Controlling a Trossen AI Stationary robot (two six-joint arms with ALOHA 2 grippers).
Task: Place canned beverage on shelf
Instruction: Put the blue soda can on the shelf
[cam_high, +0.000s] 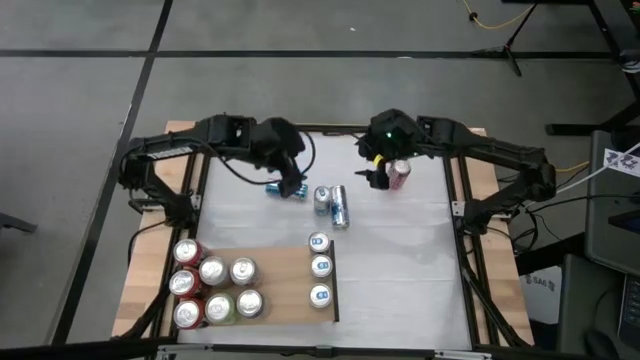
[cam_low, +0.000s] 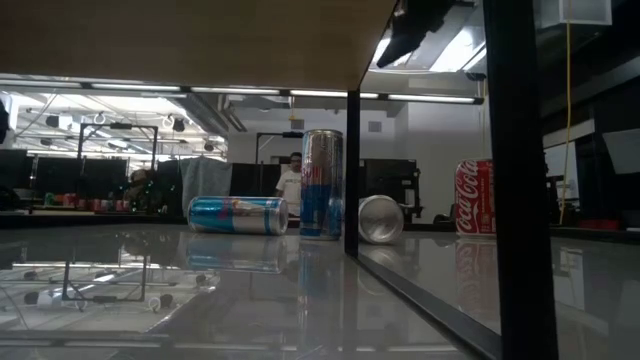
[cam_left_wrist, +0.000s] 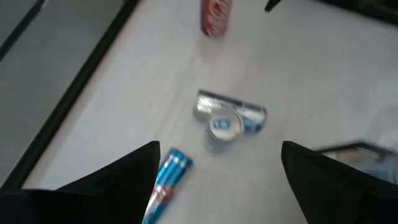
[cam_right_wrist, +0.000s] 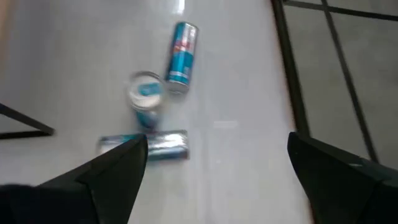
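Three slim blue-and-silver cans sit loose near the middle of the white bench (cam_high: 400, 260), toward its far side. One blue can (cam_high: 285, 189) lies on its side, its long axis running left to right, just by the left gripper (cam_high: 293, 186). To its right an upright can (cam_high: 322, 198) stands with its silver top facing up, and touching it on the right a second lying can (cam_high: 340, 207) rests with its long axis running near to far. In the low view the upright one shows as a tall blue-and-silver cylinder, the lying one beside it end-on as a silver disc. A red cola can (cam_high: 399, 174) stands upright farther right, just beside the right gripper (cam_high: 379, 178).

The left gripper hovers over the left lying can, jaws apart and holding nothing; in its wrist view the can's end shows between the dark fingers (cam_left_wrist: 127, 171). The right gripper has its jaws wide apart and empty, with the three blue cans ahead in its wrist view.

The shelf (cam_high: 285, 285), a light-brown wood-grain panel with a dark strip on its right edge, lies at the near left of the bench. It carries a cluster of red, green and silver-topped cans (cam_high: 213, 290) on its left and a near-to-far row of three blue-topped cans (cam_high: 320, 267) along its right edge.
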